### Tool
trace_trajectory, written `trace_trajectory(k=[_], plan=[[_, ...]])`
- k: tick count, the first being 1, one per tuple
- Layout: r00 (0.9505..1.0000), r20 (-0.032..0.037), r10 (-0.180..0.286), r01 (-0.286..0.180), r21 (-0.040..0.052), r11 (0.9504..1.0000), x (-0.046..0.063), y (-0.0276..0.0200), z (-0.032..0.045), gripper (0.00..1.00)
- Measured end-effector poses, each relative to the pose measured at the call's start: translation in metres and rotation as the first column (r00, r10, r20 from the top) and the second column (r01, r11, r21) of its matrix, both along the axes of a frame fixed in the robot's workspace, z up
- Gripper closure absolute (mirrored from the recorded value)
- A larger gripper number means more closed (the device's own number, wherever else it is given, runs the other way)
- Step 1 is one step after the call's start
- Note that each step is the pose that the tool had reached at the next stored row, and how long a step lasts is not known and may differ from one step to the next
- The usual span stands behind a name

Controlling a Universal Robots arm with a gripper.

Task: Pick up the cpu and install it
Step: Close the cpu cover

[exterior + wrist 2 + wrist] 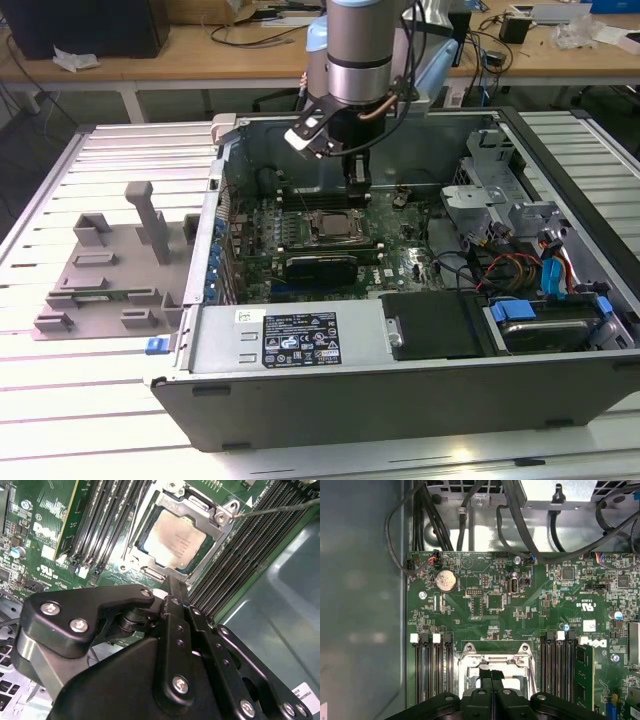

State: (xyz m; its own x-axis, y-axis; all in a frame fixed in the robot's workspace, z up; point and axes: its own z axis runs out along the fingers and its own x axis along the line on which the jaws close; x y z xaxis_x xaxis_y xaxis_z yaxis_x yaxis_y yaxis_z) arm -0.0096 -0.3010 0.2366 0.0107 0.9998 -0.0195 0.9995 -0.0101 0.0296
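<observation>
Cpu (172, 542), flat silvery square, seated in dark metal socket frame (220, 517); black jaws together, empty.

A silvery-grey top plate with a thin paler rim is shown on the cpu (172, 542), framed by a dull metal socket frame (222, 517) on the green motherboard (485, 605), which is patterned with fine pale traces and crossed by black memory slots (434, 670) tipped with white latches. The gripper (172, 585) is finished in matt black and dotted with bright silver screw heads. A plain grey tray (100, 280) is set against the ribbed, whitish table (60, 420), and the case (400, 400) is coloured dark grey, with blue connectors (553, 275) and red wires (500, 265) inside.
</observation>
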Motion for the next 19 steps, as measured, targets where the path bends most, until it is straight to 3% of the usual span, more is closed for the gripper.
trace_trajectory(k=[16, 19], plan=[[1.0, -0.0001, 0.0, 0.0, -0.0001, 1.0, -0.0007, 0.0, 0.0, 0.89], [1.0, 0.0005, 0.0, 0.0, 0.0, 1.0, -0.0059, 0.0, -0.0004, 0.89]])
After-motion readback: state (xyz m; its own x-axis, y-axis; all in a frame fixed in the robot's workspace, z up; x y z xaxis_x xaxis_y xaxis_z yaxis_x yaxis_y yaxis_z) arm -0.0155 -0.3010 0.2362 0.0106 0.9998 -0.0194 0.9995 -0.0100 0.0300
